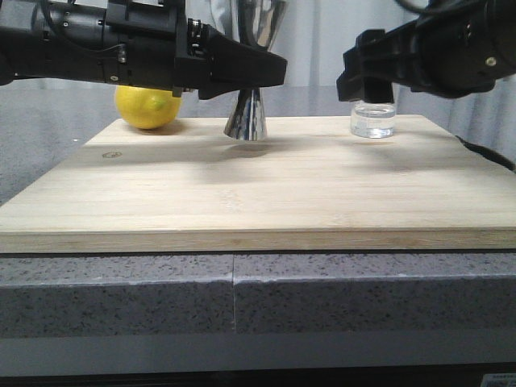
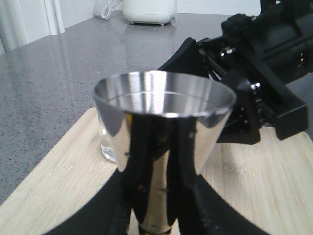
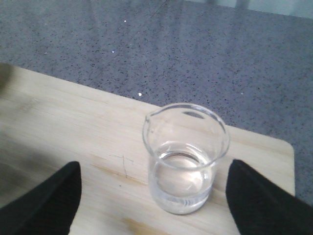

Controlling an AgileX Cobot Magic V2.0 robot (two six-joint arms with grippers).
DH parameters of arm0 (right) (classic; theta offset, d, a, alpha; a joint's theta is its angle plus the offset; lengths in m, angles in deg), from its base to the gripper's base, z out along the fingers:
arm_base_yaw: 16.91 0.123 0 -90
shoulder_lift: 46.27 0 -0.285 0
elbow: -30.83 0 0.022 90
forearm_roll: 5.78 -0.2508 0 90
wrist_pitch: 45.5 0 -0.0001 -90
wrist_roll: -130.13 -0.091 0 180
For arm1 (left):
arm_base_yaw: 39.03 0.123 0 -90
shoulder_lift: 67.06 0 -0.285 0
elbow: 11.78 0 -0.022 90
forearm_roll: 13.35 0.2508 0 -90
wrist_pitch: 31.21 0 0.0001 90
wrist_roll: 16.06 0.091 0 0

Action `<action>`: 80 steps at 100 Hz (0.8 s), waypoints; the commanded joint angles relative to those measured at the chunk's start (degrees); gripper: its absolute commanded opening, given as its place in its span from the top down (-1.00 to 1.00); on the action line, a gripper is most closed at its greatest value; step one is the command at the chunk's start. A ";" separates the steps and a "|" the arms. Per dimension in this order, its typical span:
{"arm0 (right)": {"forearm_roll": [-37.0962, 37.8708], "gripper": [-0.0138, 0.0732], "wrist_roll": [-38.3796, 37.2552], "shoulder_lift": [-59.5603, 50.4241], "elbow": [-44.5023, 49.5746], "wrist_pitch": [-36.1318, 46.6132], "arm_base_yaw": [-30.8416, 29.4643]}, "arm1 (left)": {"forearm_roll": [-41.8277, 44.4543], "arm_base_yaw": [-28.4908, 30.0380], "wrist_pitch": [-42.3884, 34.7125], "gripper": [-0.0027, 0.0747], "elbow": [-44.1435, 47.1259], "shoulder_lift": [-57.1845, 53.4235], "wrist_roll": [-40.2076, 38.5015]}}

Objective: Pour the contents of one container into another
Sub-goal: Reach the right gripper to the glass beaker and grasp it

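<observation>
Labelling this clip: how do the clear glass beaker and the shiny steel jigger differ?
The clear glass beaker is see-through and holds clear liquid; the shiny steel hourglass jigger is opaque and mirror-like. The beaker is straight-walled with a pouring lip; the jigger flares into cones. The beaker is shorter. Both stand upright on the wooden board.

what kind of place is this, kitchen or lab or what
Most likely a kitchen or home bar counter set up for a robot test. A wooden cutting board lies on a speckled grey stone countertop, and on the board stand a lemon, a steel jigger and a small glass beaker.
</observation>
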 commanded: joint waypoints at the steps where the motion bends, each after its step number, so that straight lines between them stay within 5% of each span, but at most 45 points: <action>1: 0.64 -0.57 0.56 0.40 -1.37 7.70 0.05 | -4.95 -0.34 7.17 0.78 -1.70 -2.77 -0.63; 80: 0.27 -0.57 -1.88 10.64 -1.37 25.48 -0.26 | -4.95 -0.34 7.17 0.78 -1.70 -2.77 -0.63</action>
